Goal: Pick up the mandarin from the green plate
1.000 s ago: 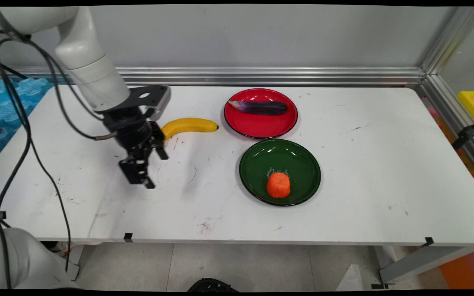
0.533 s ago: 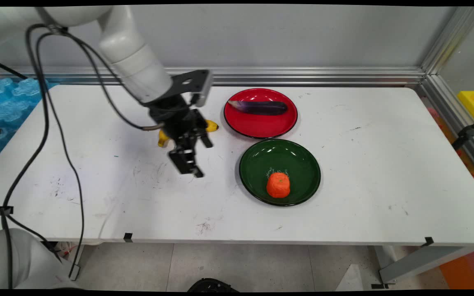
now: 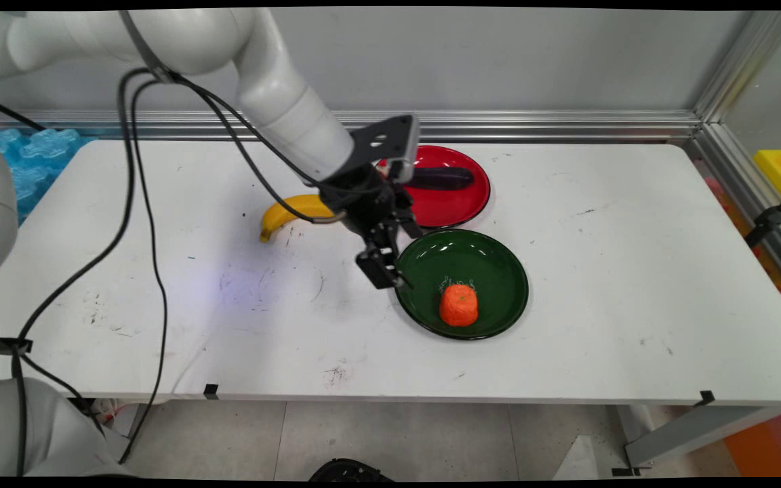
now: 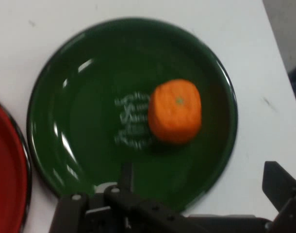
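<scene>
My pincer (image 3: 386,269) has swung right from the banana (image 3: 289,211) to the green plate's (image 3: 499,257) rim, released; descending here I risk clipping it, jolting the orange fruit (image 4: 175,110).

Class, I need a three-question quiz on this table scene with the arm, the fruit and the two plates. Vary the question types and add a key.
1. True or false: the banana lies on the red plate.
2. Which plate is the gripper nearest? A) red B) green C) neither
3. Fill in: the orange fruit sits on the ___ plate.

Key:
1. False; it lies on the table. An eggplant is on the red plate.
2. B; it is at the green plate's left rim.
3. Green.
</scene>
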Motion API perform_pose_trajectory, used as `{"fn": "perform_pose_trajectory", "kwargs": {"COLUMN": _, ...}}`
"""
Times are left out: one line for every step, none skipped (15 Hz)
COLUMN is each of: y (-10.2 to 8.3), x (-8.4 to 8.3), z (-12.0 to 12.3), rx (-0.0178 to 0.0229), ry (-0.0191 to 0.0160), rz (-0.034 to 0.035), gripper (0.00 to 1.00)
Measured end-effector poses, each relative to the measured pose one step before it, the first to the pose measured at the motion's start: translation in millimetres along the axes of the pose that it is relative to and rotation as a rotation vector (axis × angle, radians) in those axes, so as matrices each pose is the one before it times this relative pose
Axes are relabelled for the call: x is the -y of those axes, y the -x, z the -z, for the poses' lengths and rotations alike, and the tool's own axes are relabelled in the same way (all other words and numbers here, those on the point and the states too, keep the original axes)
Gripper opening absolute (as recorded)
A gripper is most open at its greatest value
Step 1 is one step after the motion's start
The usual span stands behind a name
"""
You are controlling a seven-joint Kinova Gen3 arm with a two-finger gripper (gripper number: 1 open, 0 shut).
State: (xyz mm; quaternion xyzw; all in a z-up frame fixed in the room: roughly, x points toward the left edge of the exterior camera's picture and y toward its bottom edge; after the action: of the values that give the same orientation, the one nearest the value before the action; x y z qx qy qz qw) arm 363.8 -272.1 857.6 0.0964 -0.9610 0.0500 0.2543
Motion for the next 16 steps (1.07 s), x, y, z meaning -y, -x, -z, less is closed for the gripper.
{"fn": "perform_pose_trajectory", "kwargs": {"y": -2.97, "x": -0.81, "z": -7.76, "rx": -0.01288, "ry": -0.00645, "rz": -0.00579, "gripper": 1.00}}
{"fn": "perform_pose_trajectory", "kwargs": {"y": -1.99, "x": -0.97, "z": -7.68, "rx": -0.01188, "ry": -0.00581, "rz": -0.00480, "gripper": 1.00}}
{"fn": "perform_pose_trajectory", "kwargs": {"y": -0.95, "x": -1.13, "z": -6.79, "rx": -0.00862, "ry": -0.00358, "rz": -0.00390, "gripper": 1.00}}
{"fn": "perform_pose_trajectory", "kwargs": {"y": -0.42, "x": -1.33, "z": -7.78, "rx": -0.00894, "ry": -0.00388, "rz": -0.00382, "gripper": 1.00}}
{"fn": "perform_pose_trajectory", "kwargs": {"y": -0.05, "x": -1.12, "z": -7.74, "rx": -0.00757, "ry": -0.00353, "rz": -0.00398, "gripper": 1.00}}
{"fn": "perform_pose_trajectory", "kwargs": {"y": 0.37, "x": -0.80, "z": -6.43, "rx": -0.00564, "ry": -0.00319, "rz": -0.00276, "gripper": 1.00}}
{"fn": "perform_pose_trajectory", "kwargs": {"y": 0.93, "x": -0.56, "z": -7.47, "rx": -0.00594, "ry": -0.00415, "rz": -0.00228, "gripper": 1.00}}
{"fn": "perform_pose_trajectory", "kwargs": {"y": 1.13, "x": -0.27, "z": -7.94, "rx": -0.00605, "ry": -0.00466, "rz": -0.00219, "gripper": 1.00}}
{"fn": "perform_pose_trajectory", "kwargs": {"y": 1.11, "x": -0.06, "z": -5.65, "rx": -0.00365, "ry": -0.00277, "rz": -0.00110, "gripper": 1.00}}
{"fn": "perform_pose_trajectory", "kwargs": {"y": 1.27, "x": 0.29, "z": -5.52, "rx": -0.00329, "ry": -0.00254, "rz": -0.00135, "gripper": 1.00}}
{"fn": "perform_pose_trajectory", "kwargs": {"y": 1.63, "x": 0.42, "z": -6.10, "rx": -0.00352, "ry": -0.00288, "rz": -0.00137, "gripper": 1.00}}
{"fn": "perform_pose_trajectory", "kwargs": {"y": 1.75, "x": 0.58, "z": -5.48, "rx": -0.00274, "ry": -0.00262, "rz": -0.00056, "gripper": 1.00}}
{"fn": "perform_pose_trajectory", "kwargs": {"y": 1.64, "x": 0.34, "z": -4.50, "rx": -0.00213, "ry": -0.00157, "rz": -0.00002, "gripper": 1.00}}
{"fn": "perform_pose_trajectory", "kwargs": {"y": 1.73, "x": 0.28, "z": -4.77, "rx": -0.00200, "ry": -0.00068, "rz": 0.00101, "gripper": 1.00}}
{"fn": "perform_pose_trajectory", "kwargs": {"y": 1.33, "x": 0.19, "z": -3.75, "rx": -0.00200, "ry": -0.00064, "rz": 0.00130, "gripper": 1.00}}
{"fn": "perform_pose_trajectory", "kwargs": {"y": 1.37, "x": 0.07, "z": -4.07, "rx": -0.00218, "ry": 0.00024, "rz": 0.00263, "gripper": 1.00}}
